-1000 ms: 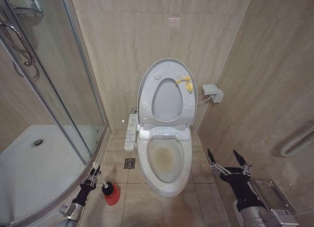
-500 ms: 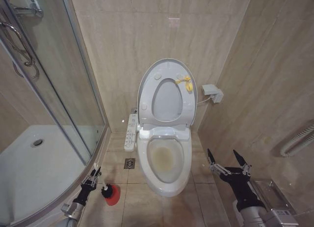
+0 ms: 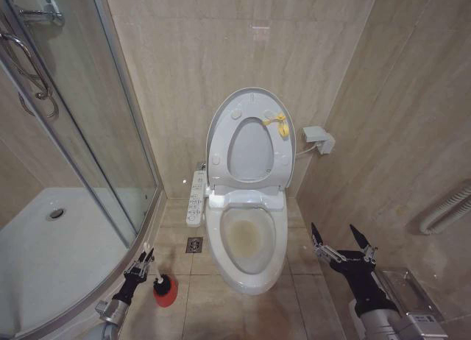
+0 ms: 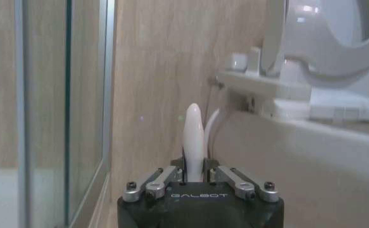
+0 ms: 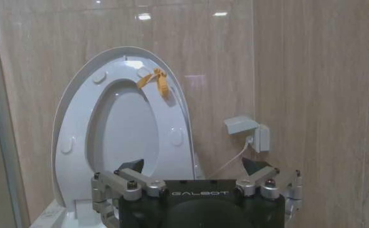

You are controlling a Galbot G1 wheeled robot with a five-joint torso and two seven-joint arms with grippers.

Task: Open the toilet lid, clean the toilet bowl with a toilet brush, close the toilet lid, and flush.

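Our left gripper point(image 3: 140, 266), at seven o'clock, has its fingers closed on the toilet brush point(image 3: 156, 281) handle; its head sits in the red holder point(image 3: 166, 294). Our right gripper point(image 3: 343, 244), four o'clock, hangs spread open. Lifting askew could tip the holder or knock the toilet bowl point(image 3: 247, 241).

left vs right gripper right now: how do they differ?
Left gripper is shut on the toilet brush handle, low beside the shower glass; right gripper is open and holds nothing. Left sits on the left of the toilet bowl, right on its right, facing the raised toilet lid. Both are dark.
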